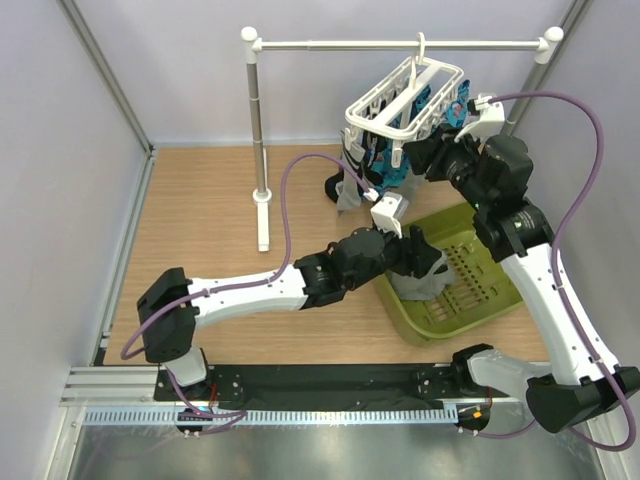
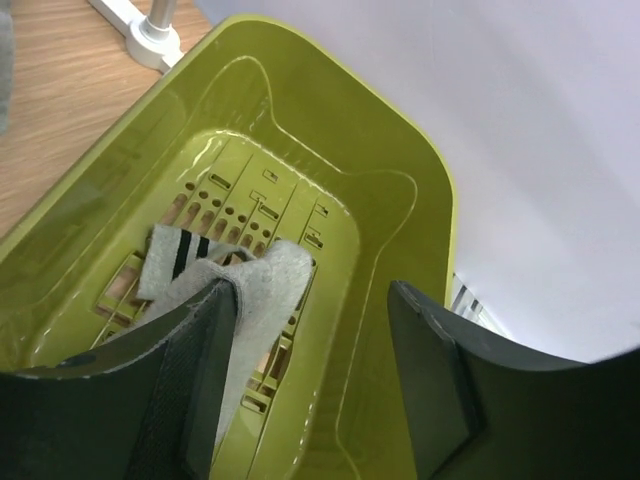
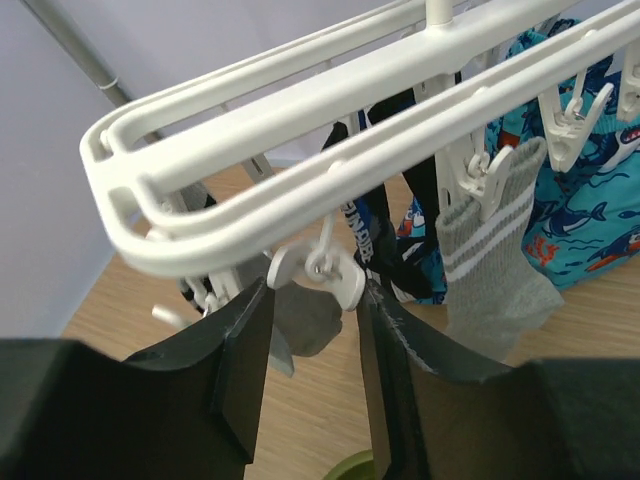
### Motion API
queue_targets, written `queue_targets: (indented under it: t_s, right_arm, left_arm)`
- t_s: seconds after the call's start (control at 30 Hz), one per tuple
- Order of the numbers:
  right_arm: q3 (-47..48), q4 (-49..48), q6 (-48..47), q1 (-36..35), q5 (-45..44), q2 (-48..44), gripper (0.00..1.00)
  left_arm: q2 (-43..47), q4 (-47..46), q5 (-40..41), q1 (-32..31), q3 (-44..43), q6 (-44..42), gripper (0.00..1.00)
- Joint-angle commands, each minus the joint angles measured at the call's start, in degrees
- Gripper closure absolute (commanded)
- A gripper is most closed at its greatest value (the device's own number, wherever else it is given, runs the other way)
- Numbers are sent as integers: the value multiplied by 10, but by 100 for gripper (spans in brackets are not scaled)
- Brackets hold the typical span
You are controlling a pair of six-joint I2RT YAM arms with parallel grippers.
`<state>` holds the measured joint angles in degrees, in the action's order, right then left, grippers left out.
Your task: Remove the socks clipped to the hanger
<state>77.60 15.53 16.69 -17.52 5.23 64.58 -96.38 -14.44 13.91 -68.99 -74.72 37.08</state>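
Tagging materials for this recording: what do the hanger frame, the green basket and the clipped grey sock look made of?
Hanger frame: likely white moulded plastic, smooth with a slight sheen. Green basket: glossy moulded plastic, judging by its highlights and slotted floor. Grey sock: soft matte ribbed knit; fibre unclear.

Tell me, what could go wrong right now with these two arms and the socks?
1. The grey sock in the green basket leans against one finger of the open left gripper; it might cling and get dragged out when the arm lifts.
2. The right gripper straddles a clip on the hanger, which hangs from the rail by its hook alone; a tug might swing or unhook it.
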Motion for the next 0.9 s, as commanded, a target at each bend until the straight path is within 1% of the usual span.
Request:
queue_targets:
  t_s: [0.0,0.03,0.07,0.13,0.17,0.23,0.37,0.5,0.6,0.63,0.7,0.73,0.77,0.8,0.83,0.87]
  right_arm:
    - [27,41,-1,-2,10,-29,54]
    - [28,55,2,-1,9,-31,52]
    - [26,59,5,-2,8,-36,48]
    - [12,62,18,-2,14,-42,44]
    - [7,62,19,-2,18,-47,42]
    - [-8,64,22,-2,14,-52,40]
    - [-15,79,22,-2,-6,-69,39]
    - [-2,102,34,-2,-25,-94,36]
    - [33,143,38,-2,-18,-98,34]
    - [55,170,39,-2,-23,-98,33]
    - [80,195,41,-2,-28,-99,26]
    - [85,214,41,-2,-31,-102,21]
    - [91,222,42,-2,-36,-107,10]
    - [102,230,45,-2,-38,-110,6]
    - [105,240,46,-2,-40,-116,1]
    - [108,243,48,-2,-47,-119,0]
  left_arm:
    - [50,7,10,1,-24,-11,33]
    - [60,21,11,3,-24,-10,31]
    - [65,29,13,3,-25,-10,29]
    - [73,60,13,7,-28,-6,22]
    - [80,70,5,9,-34,-4,21]
    - [81,95,-12,13,-40,5,18]
    - [60,107,-51,14,-67,19,21]
    - [14,102,-75,14,-102,24,24]
    - [-11,101,-89,14,-119,26,27]
    - [-27,121,-89,14,-137,26,28]
    - [-45,158,-74,14,-161,27,30]
    - [-63,193,-70,14,-183,27,29]
    - [-75,210,-62,13,-199,26,29]
    - [-86,228,-57,13,-214,25,30]
    - [-98,269,-53,11,-255,19,30]
    - [-129,293,-41,8,-281,13,30]
